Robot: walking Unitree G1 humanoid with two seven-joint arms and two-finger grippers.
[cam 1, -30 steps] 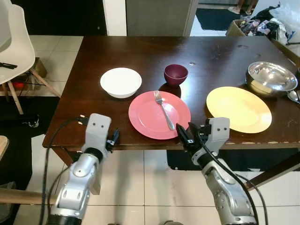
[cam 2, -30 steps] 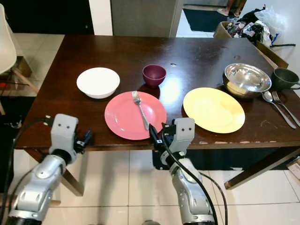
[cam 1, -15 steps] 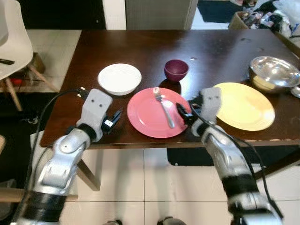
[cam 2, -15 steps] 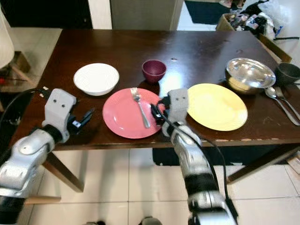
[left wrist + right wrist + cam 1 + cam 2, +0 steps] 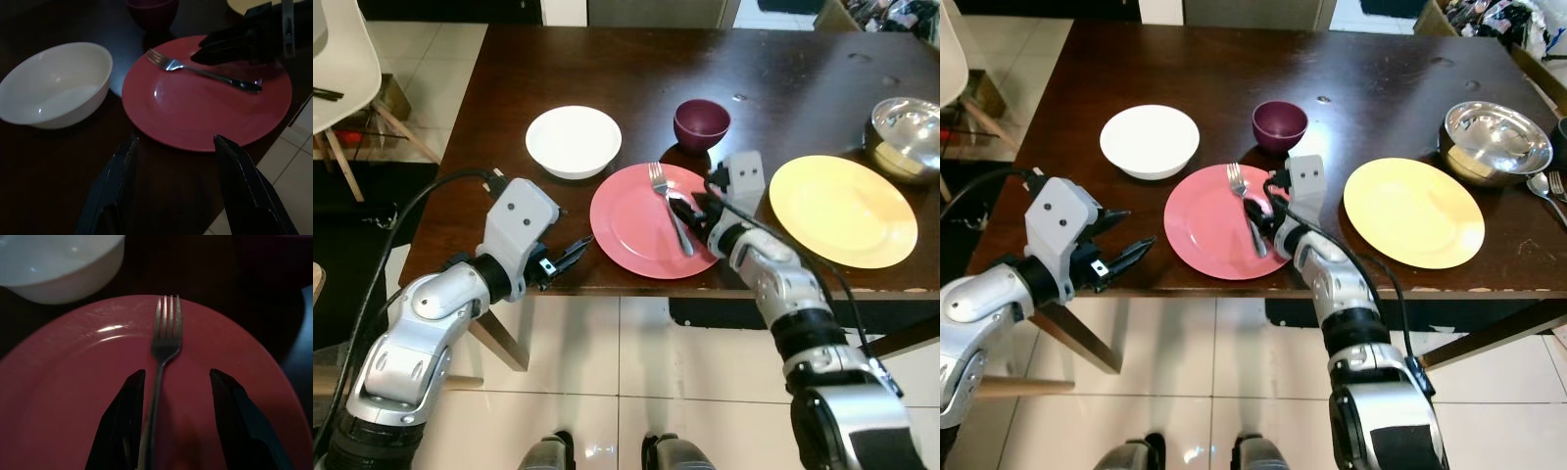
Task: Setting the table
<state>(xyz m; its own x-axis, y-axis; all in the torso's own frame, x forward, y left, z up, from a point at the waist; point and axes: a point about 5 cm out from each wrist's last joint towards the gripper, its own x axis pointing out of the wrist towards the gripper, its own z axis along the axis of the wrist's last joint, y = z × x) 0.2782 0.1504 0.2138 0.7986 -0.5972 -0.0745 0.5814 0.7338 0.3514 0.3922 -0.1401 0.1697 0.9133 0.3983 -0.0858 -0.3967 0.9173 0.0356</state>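
Plates were laid, but the fork (image 5: 672, 208) lay on the pink plate (image 5: 636, 245); the right gripper (image 5: 168, 426) straddled its handle, jaws spread. At nine o'clock, the left gripper (image 5: 570, 257) waited, spread.

The robot has two silver jointed arms with grey boxy wrist housings, black cables, and long black two-fingered left gripper (image 5: 570, 257) and right gripper (image 5: 688, 211).

Both claws (image 5: 570, 258) (image 5: 688, 212) forward, fingers spread.

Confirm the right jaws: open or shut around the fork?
Open. The right gripper hangs over the pink plate, its jaws spread either side of the fork handle, not yet closed on it.
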